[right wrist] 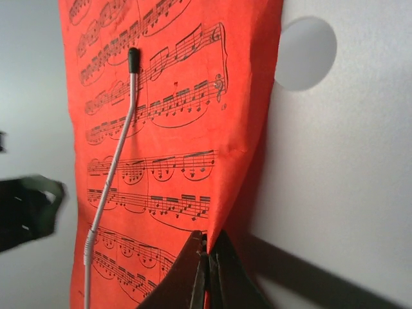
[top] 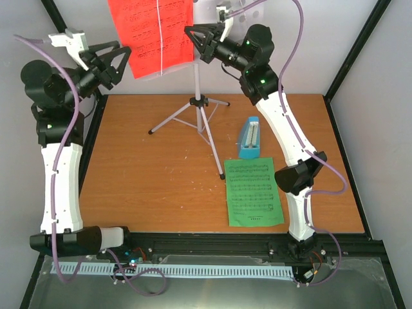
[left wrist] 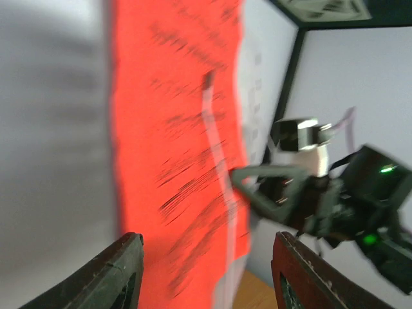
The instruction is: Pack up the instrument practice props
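Note:
The red sheet-music page (top: pixel 151 35) hangs on the silver tripod music stand (top: pixel 197 103) at the back. The page hides most of the stand's tray. My right gripper (top: pixel 192 37) is shut on the page's right edge. In the right wrist view its fingertips (right wrist: pixel 207 257) pinch the red page (right wrist: pixel 161 116), and a thin silver holder wire (right wrist: pixel 119 148) lies across the page. My left gripper (top: pixel 124 61) is open at the page's left edge. In the left wrist view the blurred red page (left wrist: pixel 174 161) lies ahead between its open fingers (left wrist: pixel 122 273). The blue metronome (top: pixel 250 138) and the green page (top: pixel 254 192) are on the table.
The tripod's legs (top: pixel 174 119) spread over the back middle of the wooden table (top: pixel 148 174). Black frame posts (top: pixel 351 51) and white walls enclose the sides and back. My right gripper shows in the left wrist view (left wrist: pixel 270 193).

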Controlling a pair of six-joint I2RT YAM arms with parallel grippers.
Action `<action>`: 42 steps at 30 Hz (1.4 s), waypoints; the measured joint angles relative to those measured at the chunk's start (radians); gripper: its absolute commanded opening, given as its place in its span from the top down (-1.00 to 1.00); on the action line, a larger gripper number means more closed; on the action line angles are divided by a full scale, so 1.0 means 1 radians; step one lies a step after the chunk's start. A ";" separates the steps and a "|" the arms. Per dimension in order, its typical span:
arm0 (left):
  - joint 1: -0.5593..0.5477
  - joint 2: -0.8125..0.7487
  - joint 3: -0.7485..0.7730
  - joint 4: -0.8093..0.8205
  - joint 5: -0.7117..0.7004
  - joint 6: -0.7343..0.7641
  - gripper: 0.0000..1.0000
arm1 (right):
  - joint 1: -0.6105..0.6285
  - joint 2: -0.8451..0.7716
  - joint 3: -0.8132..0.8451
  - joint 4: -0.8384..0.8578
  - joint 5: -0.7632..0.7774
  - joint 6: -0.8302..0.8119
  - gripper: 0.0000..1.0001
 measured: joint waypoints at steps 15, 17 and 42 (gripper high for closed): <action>-0.285 0.129 0.275 -0.115 -0.177 0.027 -0.08 | 0.012 -0.008 -0.036 0.009 0.023 -0.017 0.94; -0.285 0.151 0.277 -0.143 -0.212 0.034 -0.08 | 0.013 -0.010 -0.037 0.009 0.024 -0.023 0.95; -0.286 0.291 0.381 -0.196 -0.216 0.031 0.42 | 0.018 -0.015 -0.043 0.001 0.035 -0.057 0.94</action>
